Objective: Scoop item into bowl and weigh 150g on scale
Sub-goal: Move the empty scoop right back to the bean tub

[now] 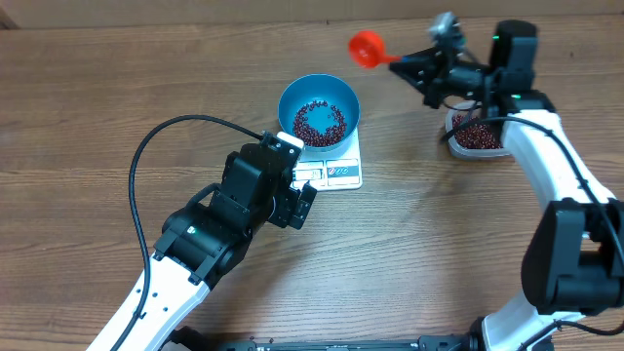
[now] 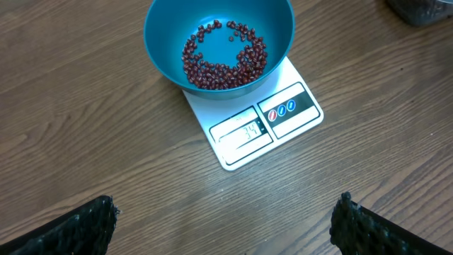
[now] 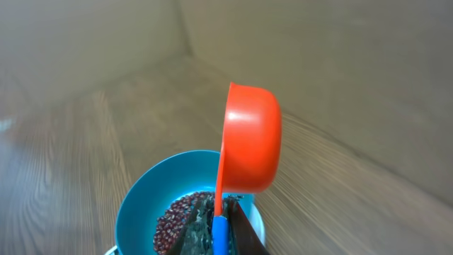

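The blue bowl (image 1: 319, 97) stands on the white scale (image 1: 341, 174) mid-table, with a ring of dark red-brown beans (image 1: 320, 122) in its bottom. My right gripper (image 1: 408, 66) is shut on the blue-tipped handle of the red scoop (image 1: 368, 48), held in the air behind and to the right of the bowl. In the right wrist view the scoop (image 3: 251, 138) is tipped on its side over the bowl (image 3: 141, 205); no beans show in it. My left gripper (image 1: 298, 187) hangs open and empty just in front of the scale (image 2: 262, 134), its fingers (image 2: 78, 230) wide apart.
A clear tub (image 1: 478, 135) of beans sits at the right, partly under the right arm. A black cable (image 1: 146, 166) loops over the table at the left. The scale's display (image 2: 244, 132) faces the left arm.
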You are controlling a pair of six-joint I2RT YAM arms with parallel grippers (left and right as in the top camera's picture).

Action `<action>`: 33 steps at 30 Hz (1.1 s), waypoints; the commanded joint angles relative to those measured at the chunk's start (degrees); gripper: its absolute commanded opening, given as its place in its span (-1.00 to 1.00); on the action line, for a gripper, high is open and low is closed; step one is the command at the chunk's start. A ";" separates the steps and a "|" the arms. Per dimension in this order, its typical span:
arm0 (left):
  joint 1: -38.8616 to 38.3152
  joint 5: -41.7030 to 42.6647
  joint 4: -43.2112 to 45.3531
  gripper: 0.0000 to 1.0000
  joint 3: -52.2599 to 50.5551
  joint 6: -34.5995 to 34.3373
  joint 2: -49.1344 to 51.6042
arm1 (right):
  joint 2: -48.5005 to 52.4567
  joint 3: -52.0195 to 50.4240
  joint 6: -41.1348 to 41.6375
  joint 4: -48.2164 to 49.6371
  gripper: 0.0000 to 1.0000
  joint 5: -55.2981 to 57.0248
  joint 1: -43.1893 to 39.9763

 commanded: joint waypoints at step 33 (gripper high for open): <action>0.15 -0.55 0.22 0.99 -0.09 -0.20 0.26 | -14.08 1.11 21.66 -42.38 -0.93 47.34 -15.13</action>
